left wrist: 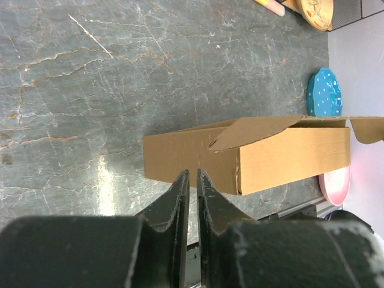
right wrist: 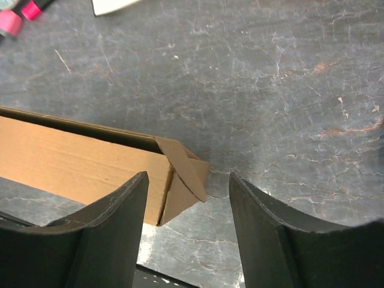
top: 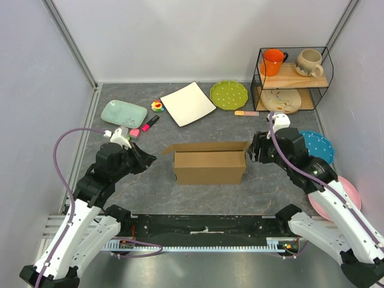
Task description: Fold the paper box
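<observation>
The overhead view shows the brown corrugated paper box (top: 210, 167) standing open-topped mid-counter (top: 150, 192), between both arms. The left tool (left wrist: 192, 180) is pinched to a thin slit, empty (box end just beyond). The right tool (right wrist: 187, 180) gapes wide, empty, framing a creased triangular end flap.

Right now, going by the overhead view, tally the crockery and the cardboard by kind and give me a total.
Plates: 6 (mint rectangular plate, white square plate, green dotted plate, blue dotted plate, pink plate, beige patterned plate)
Mugs: 2 (orange mug, beige mug)
Boxes: 1 (paper box)
Total: 9
</observation>
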Robot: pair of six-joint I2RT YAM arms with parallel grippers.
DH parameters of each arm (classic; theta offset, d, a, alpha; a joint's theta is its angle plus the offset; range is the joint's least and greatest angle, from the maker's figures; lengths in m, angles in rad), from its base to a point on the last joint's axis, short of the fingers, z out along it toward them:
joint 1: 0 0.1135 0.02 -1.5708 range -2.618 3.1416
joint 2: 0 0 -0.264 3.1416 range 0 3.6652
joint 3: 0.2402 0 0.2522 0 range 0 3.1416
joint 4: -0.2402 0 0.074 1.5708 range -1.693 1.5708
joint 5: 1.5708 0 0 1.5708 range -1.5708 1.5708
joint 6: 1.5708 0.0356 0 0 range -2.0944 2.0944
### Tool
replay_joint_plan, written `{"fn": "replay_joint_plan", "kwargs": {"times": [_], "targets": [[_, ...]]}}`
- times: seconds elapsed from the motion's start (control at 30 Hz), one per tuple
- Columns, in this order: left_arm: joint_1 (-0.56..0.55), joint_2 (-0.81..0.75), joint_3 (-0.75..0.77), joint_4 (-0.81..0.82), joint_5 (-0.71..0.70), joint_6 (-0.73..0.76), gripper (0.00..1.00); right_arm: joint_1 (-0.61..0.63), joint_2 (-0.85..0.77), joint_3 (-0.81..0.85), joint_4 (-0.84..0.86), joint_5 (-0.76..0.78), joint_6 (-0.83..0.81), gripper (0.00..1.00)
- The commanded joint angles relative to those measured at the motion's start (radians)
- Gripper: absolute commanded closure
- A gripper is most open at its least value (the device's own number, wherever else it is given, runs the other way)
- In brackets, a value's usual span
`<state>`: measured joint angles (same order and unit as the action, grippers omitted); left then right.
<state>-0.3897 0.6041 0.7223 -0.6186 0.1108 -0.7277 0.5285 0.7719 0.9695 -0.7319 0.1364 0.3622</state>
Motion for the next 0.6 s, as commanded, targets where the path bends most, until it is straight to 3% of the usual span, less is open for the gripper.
{"fn": "replay_joint_plan", "kwargs": {"times": [0.0,0.2,0.57], "targets": [[-0.003,-0.018,0.062,-0.052,-0.033,0.065,0.84,0.005,0.038,0.035,-0.006,0.000,-0.078,0.36],[-0.003,-0.012,0.063,-0.044,-0.025,0.063,0.84,0.005,0.069,0.020,0.006,0.006,-0.097,0.38],[-0.003,-0.006,0.043,-0.010,-0.010,0.057,0.84,0.005,0.078,-0.006,0.026,-0.021,-0.083,0.58]]}}
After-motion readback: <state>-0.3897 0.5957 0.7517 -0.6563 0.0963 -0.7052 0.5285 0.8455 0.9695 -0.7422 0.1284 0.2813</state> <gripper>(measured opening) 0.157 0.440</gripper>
